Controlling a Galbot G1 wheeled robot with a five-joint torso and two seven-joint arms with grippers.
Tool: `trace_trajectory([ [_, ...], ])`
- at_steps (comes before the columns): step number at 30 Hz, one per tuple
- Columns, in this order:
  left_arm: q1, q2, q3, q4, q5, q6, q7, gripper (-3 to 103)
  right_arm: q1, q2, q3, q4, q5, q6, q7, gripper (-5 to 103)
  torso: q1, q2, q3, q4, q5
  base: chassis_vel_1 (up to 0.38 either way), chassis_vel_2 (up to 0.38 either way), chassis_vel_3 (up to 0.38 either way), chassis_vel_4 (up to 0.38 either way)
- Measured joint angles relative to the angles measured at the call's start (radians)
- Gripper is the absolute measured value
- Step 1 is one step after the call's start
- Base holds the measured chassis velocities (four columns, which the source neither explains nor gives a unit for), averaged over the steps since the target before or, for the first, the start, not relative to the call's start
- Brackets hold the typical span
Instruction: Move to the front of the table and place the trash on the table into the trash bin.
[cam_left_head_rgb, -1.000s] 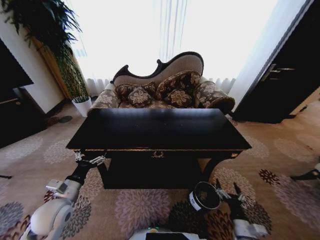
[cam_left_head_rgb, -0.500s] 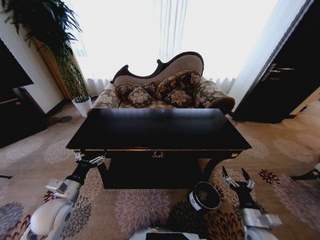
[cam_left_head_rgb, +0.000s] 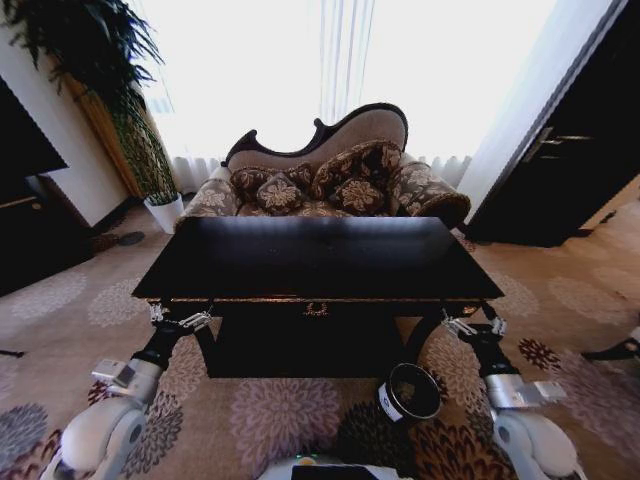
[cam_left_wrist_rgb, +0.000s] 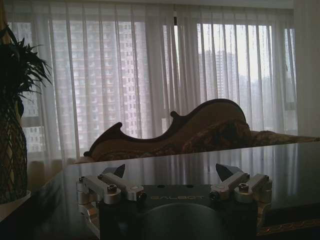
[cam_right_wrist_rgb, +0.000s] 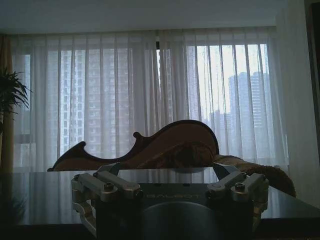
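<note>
From the head camera, you had the left gripper (cam_left_head_rgb: 181, 321) and right gripper (cam_left_head_rgb: 474, 325) parked at the table (cam_left_head_rgb: 318, 258) front corners, the bin (cam_left_head_rgb: 408, 392) on the carpet beside the right arm. Both wrist cameras showed fingers spread, released, holding nothing, aimed across a tabletop where I couldn't spot any trash.

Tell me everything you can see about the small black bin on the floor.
The bin is a small black cylinder with a white label on its side. It stands on the patterned carpet in front of the table, near the table's right front leg, and it appears tilted toward the camera, so its open mouth shows. Its inside looks dark. Nothing touches it; the right tool is raised apart from it.
</note>
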Motion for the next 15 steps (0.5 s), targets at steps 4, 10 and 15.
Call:
trace_trajectory([
  [4,0.0,0.0,0.0,0.0,0.0,0.0,0.0,100,-0.008,0.01,-0.004,-0.004,-0.016,0.002,0.0,100,0.0,0.0,0.0,-0.0001,0.0,0.0,0.0,0.0,0.0],
  [10,0.0,0.0,0.0,0.0,0.0,0.0,0.0,100,-0.008,0.011,-0.004,-0.007,-0.017,0.004,0.0,100,0.0,0.0,0.0,-0.0001,0.0,0.0,0.0,0.0,0.0],
  [15,0.0,0.0,0.0,0.0,0.0,0.0,0.0,100,-0.009,0.012,-0.004,-0.008,-0.017,0.005,0.0,100,0.0,0.0,0.0,0.0,0.0,0.0,0.0,0.0,0.0],
])
